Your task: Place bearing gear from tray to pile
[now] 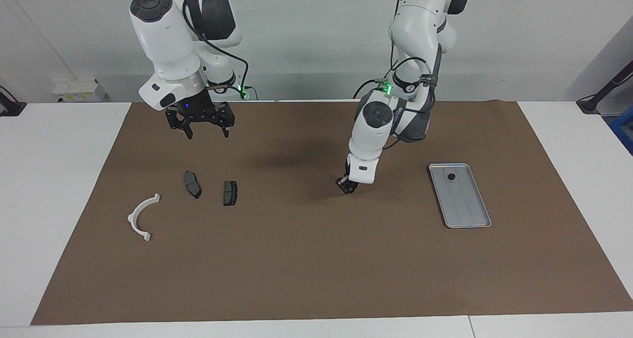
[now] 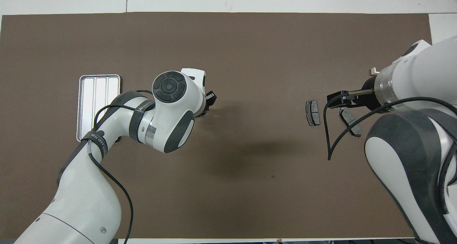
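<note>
The silver tray (image 1: 465,204) lies on the brown mat at the left arm's end; in the overhead view the left arm covers part of the tray (image 2: 96,104). A small dark bearing gear (image 1: 451,176) sits in the tray's corner nearest the robots. The pile is a white arc (image 1: 142,216) and two dark pads (image 1: 192,184) (image 1: 230,193) at the right arm's end. My left gripper (image 1: 347,185) hangs low over the mat between tray and pile, fingertips partly open; whether anything is pinched between them is hidden. My right gripper (image 1: 200,125) waits open, raised over the mat beside the pads.
The brown mat (image 1: 306,268) covers most of the white table. From overhead, one pad (image 2: 312,112) shows fully and the other pad (image 2: 350,122) lies partly under the right arm. A broad stretch of mat separates the left gripper (image 2: 210,97) from the pile.
</note>
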`<control>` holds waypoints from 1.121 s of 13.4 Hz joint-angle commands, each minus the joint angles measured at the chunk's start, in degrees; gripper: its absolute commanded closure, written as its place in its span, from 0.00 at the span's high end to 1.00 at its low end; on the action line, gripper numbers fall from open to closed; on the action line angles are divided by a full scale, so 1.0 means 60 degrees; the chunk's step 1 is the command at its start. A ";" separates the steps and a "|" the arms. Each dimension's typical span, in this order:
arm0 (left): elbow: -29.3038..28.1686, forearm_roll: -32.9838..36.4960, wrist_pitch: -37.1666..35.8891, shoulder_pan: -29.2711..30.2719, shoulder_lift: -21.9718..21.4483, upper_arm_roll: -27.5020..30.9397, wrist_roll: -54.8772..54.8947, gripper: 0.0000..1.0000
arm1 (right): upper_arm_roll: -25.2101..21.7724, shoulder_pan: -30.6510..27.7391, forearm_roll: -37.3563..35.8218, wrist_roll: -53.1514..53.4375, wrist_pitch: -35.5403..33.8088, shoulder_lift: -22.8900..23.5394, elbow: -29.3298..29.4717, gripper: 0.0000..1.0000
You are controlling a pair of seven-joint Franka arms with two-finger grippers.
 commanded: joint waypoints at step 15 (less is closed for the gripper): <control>-0.1184 0.0666 -0.1785 0.3076 -0.2035 0.0200 0.6592 1.00 | 0.0016 0.1668 0.0143 0.3103 0.0844 0.0406 -0.0330 1.00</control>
